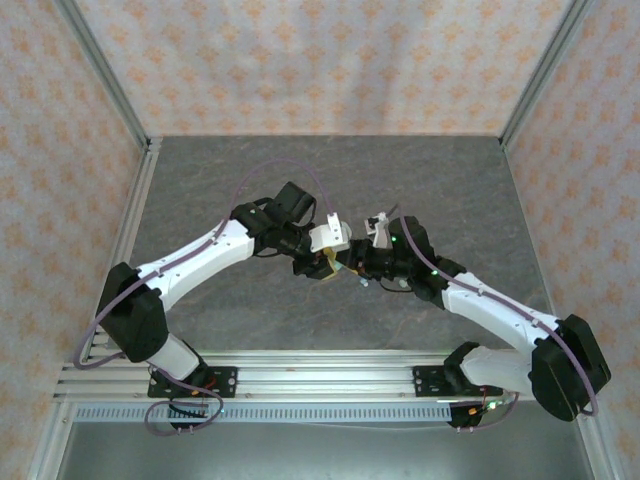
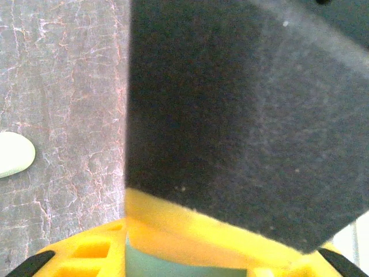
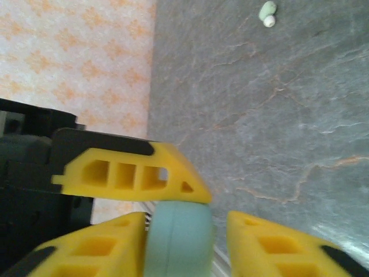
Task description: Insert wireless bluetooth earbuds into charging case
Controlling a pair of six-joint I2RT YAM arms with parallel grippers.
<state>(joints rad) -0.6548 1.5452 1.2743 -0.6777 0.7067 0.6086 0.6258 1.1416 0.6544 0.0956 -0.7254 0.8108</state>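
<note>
The mint-green charging case (image 3: 179, 242) is held above the table where the two arms meet. My left gripper (image 1: 328, 262) is shut on it; one of its yellow fingers (image 3: 132, 173) presses on the case's upper side. My right gripper (image 3: 185, 226) straddles the same case. Its left finger touches the case and a clear gap remains at its right finger (image 3: 288, 248), so it stands open. In the left wrist view the case (image 2: 173, 266) shows at the bottom edge, behind a yellow finger. One small mint-and-white earbud (image 3: 267, 12) lies on the table further off.
The black body of the right gripper (image 2: 248, 115) blocks most of the left wrist view. A pale rounded piece (image 2: 12, 153) lies on the grey stone-patterned table (image 1: 300, 180). Patterned walls enclose the table on three sides, and a rail (image 1: 320, 375) runs along the near edge.
</note>
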